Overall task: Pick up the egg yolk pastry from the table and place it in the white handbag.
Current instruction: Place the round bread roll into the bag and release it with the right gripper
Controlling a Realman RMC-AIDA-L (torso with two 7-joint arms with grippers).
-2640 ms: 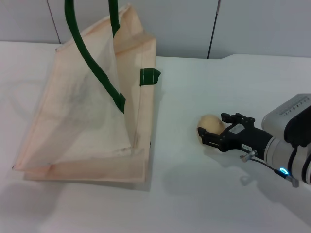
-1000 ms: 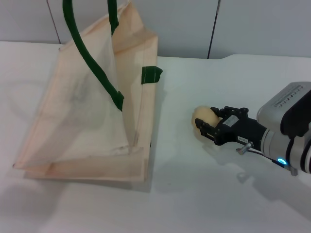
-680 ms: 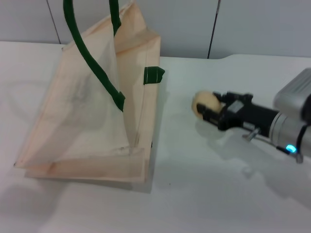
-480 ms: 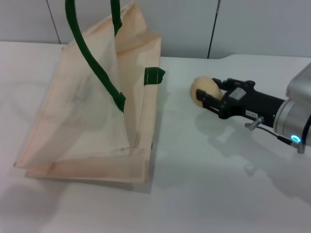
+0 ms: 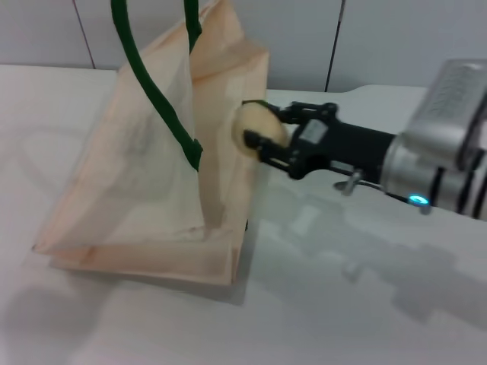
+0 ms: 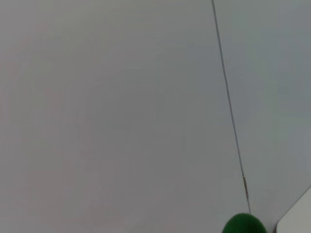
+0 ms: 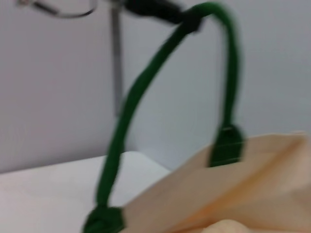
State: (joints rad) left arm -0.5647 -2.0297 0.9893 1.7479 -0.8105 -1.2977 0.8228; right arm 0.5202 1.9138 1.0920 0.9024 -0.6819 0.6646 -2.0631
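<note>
The white counter carries the white handbag, a large cream-pink translucent fabric tote with dark green rope handles, standing toward the counter's far left corner. Its limp, thin walls look likely to fold or slide under a push, and its top is drawn up by the handles; the left tool is out of sight. The right tool reaches in from the right edge, clenched on the egg yolk pastry, a small pale yellow rounded lump held in the air, touching or just beside the bag's right upper rim. The pastry seems light, soft and crumbly, so a gentle grip across its middle suits it. Open room is wide on the counter's right side; the mouth is narrow.
</note>
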